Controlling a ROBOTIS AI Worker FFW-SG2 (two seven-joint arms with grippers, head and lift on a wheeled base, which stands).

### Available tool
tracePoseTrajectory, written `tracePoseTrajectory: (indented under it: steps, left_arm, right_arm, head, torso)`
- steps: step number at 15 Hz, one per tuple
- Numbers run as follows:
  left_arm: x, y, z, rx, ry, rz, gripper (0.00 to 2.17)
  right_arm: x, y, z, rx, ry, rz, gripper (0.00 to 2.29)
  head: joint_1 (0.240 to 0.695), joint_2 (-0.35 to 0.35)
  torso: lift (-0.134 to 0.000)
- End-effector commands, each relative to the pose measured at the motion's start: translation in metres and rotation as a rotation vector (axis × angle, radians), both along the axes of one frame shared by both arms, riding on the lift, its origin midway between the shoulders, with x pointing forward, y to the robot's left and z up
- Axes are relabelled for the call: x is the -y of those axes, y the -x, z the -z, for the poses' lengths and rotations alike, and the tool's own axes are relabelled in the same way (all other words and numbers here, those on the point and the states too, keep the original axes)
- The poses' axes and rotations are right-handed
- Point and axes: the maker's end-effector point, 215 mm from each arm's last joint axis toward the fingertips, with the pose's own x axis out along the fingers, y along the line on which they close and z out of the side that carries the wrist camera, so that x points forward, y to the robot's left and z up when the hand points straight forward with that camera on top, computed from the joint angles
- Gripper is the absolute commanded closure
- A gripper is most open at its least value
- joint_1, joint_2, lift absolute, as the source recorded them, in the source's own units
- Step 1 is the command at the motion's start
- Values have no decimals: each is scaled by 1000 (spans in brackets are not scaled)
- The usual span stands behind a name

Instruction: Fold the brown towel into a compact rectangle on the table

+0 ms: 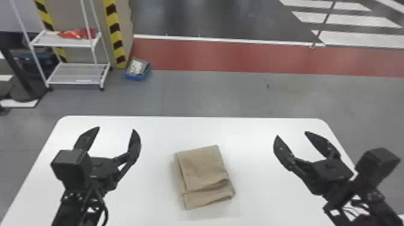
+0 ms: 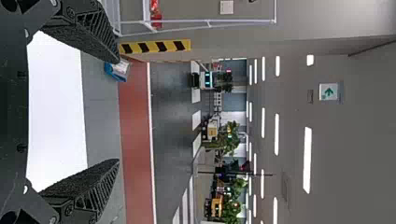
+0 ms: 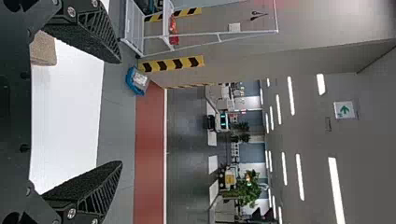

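The brown towel lies folded in a small, slightly turned rectangle near the middle of the white table, its layers showing as loose edges along the near end. Left of it, my left gripper stands open and apart from the cloth. On the other side, my right gripper is open too, with a gap to the towel. Nothing is between the fingers of the left gripper in its wrist view. In the right wrist view, a corner of the towel appears beside the open right gripper.
Beyond the table's far edge is grey floor with a red strip. A white wire shelf stands at the far left, and a blue box sits on the floor beside a pillar with yellow and black stripes.
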Motion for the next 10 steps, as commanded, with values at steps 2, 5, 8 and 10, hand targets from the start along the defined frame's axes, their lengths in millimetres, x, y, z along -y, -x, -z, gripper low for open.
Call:
tracePoseTrajectory:
  steps: [2,5,8,10]
  left_arm:
    - [-1,0,3,-10,-3,-2,154]
    - [-3,-2,3,-13,-1,-7,154]
    - [-5,-2,2,-11,-1,-11,154]
    - [-4,-2,3,-14,3,-12,154]
  right_arm:
    - [-1,-1,-1,14,3,-3,130]
    - [-3,-2,-6,28,5,-13,130]
    - [-6,-1,-5,28,9,-20,130]
    - [-11,-1,-4,27,16,-29,130]
  head:
    - [695,-106]
    - [695,-103]
    - [695,-98]
    - [695,-95]
  torso:
    - [0]
    - [0]
    - [0]
    - [0]
